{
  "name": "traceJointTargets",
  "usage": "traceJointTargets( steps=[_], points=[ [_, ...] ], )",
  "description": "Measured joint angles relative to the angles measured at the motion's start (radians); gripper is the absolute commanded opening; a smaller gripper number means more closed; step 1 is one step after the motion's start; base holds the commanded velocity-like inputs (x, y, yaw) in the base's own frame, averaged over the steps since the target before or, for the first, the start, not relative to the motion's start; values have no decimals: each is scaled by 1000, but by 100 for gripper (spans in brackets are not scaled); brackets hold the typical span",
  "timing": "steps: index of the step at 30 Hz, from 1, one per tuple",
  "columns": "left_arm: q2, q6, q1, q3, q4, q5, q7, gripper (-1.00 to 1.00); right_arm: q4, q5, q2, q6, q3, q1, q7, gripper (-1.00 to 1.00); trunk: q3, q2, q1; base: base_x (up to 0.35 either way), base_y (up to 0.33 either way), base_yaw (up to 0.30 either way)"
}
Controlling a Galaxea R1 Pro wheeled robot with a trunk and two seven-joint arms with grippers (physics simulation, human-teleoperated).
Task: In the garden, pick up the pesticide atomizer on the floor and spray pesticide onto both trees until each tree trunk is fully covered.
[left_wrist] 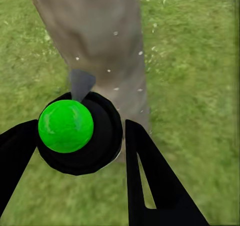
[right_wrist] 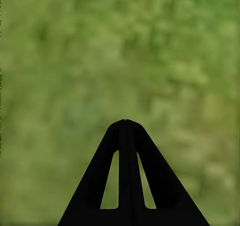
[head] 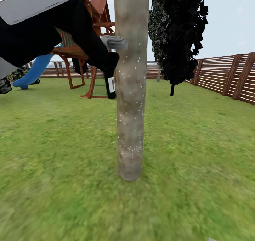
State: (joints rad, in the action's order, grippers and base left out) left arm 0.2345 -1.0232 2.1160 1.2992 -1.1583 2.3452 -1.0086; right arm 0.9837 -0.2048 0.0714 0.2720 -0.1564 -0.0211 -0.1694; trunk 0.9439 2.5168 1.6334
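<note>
Your left fingers [left_wrist: 80, 151] were clamped on the pesticide atomizer [head: 111, 83], held just beside the tree trunk [head: 131, 92], which carried white pesticide specks [head: 132, 149]. Your left arm reached across from upper left. Your right fingers [right_wrist: 126, 131] were pressed together, empty, over grass [right_wrist: 120, 51].

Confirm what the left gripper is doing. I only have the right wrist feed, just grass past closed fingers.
Observer: The left gripper is shut on the pesticide atomizer, held right beside the tree trunk.
Operator: Any spray landed?
Observer: Yes, white pesticide specks dot the trunk, densest near its base.
Operator: Which way is the nozzle facing?
Observer: In the head view its grey nozzle end sits against the trunk's left edge.
</note>
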Motion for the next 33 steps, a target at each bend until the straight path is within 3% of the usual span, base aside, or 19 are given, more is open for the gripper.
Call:
traceJointTargets(
  steps=[5, 11, 14, 18, 24, 28, 31, 33],
  points=[
    [-49, 2, -1, 0, -1, 0, 0, -100, 1, 0, 0, -1, 0, 0, 1, -100, 0, 0, 0, 0, 0, 0],
    [-73, 2, -27, 0, -38, 0, 0, -100, 0, 0, 0, -21, -1, 0, 2, -100, 0, 0, 0, 0, 0, 0],
    [-66, 8, -129, 1, -60, 11, -12, -100, 0, 0, 0, -22, 0, 0, 2, -100, 0, 0, 0, 0, 0, 0],
    [-60, 5, -252, 1, -74, 1, -20, -100, 0, 0, 0, -22, 0, 0, 2, -100, 0, 0, 0, 0, 0, 0],
    [-24, 8, -433, 2, -132, 1, -92, -100, 0, -2, -1, -22, 0, 0, 2, -100, 0, 0, 0, 0, 0, 0],
    [-8, 9, -541, 2, -163, -7, -106, -100, -1, -2, -1, -22, 0, 0, 2, -100, 0, 0, 0, 0, 0, 0],
    [12, 7, -636, 1, -181, -108, -102, -100, -1, -2, -1, -22, 0, 0, 2, -100, 0, 0, 0, 0, 0, 0],
    [25, 8, -702, 1, -194, -148, -100, -100, -2, -2, -1, -22, 0, 0, 2, -100, 0, 0, 0, 0, 0, 0]
  ],
)
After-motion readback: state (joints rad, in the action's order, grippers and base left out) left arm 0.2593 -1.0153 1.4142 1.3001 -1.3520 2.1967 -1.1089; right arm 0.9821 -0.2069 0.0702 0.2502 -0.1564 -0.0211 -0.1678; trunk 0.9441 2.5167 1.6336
